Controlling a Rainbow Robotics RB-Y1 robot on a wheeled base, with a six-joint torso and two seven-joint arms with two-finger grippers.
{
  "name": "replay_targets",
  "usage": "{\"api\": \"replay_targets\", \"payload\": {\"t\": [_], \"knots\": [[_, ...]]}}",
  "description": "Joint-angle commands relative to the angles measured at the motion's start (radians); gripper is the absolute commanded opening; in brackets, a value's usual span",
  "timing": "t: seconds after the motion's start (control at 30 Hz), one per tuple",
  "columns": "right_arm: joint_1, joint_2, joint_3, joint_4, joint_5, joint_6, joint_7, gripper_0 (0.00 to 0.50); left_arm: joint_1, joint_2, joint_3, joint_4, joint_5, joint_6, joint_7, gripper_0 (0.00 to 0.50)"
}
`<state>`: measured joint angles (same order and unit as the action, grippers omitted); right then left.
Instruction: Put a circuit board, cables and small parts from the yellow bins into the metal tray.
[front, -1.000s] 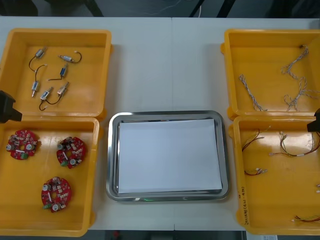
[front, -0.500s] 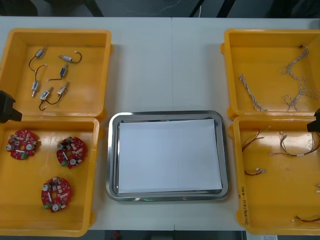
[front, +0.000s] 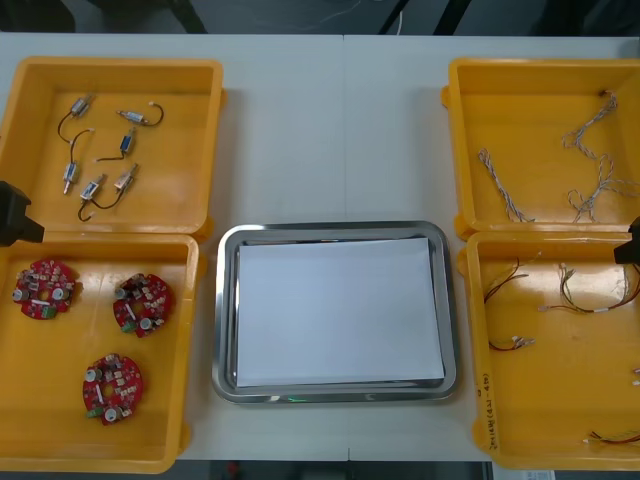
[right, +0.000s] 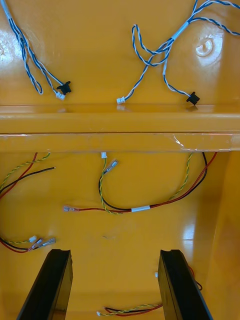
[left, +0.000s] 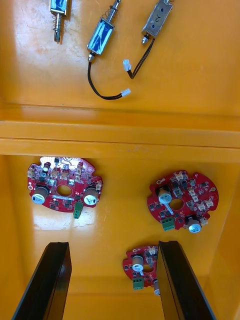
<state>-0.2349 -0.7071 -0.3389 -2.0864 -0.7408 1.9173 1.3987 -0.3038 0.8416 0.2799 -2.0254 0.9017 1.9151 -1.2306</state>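
Note:
The metal tray (front: 226, 310), white inside, lies at the table's middle with nothing in it. My left gripper (front: 12, 215) hangs at the left edge, open (left: 112, 246) above the near left bin (front: 190, 350). Three round red circuit boards (front: 143, 303) lie there; one (left: 142, 265) shows between the fingers. Small metal parts (front: 100, 150) lie in the far left bin. My right gripper (front: 630, 245) hovers at the right edge, open (right: 114, 252) over red and yellow cables (right: 145, 200) in the near right bin. Twisted blue and white cables (front: 580, 170) lie in the far right bin.
The bins' walls meet in a ridge ahead of each gripper (left: 120, 137) (right: 120, 127). Bare table (front: 335, 130) lies beyond the tray, between the two far bins.

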Motion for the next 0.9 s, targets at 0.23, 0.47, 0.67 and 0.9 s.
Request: {"api": "replay_targets", "payload": {"t": [0.23,0.47,0.67,0.9], "knots": [[-0.015,-0.005,-0.017,-0.024,-0.005,0.003,-0.027,0.500,-0.028,0.050,0.022,-0.003,0.008,0.005,-0.033,0.500],[-0.015,-0.005,-0.017,-0.024,-0.005,0.003,-0.027,0.500,-0.028,0.050,0.022,-0.003,0.008,0.005,-0.033,0.500],[-0.015,-0.005,-0.017,-0.024,-0.005,0.003,-0.027,0.500,-0.028,0.050,0.022,-0.003,0.008,0.005,-0.033,0.500],[-0.015,-0.005,-0.017,-0.024,-0.005,0.003,-0.027,0.500,-0.028,0.050,0.022,-0.003,0.008,0.005,-0.033,0.500]]}}
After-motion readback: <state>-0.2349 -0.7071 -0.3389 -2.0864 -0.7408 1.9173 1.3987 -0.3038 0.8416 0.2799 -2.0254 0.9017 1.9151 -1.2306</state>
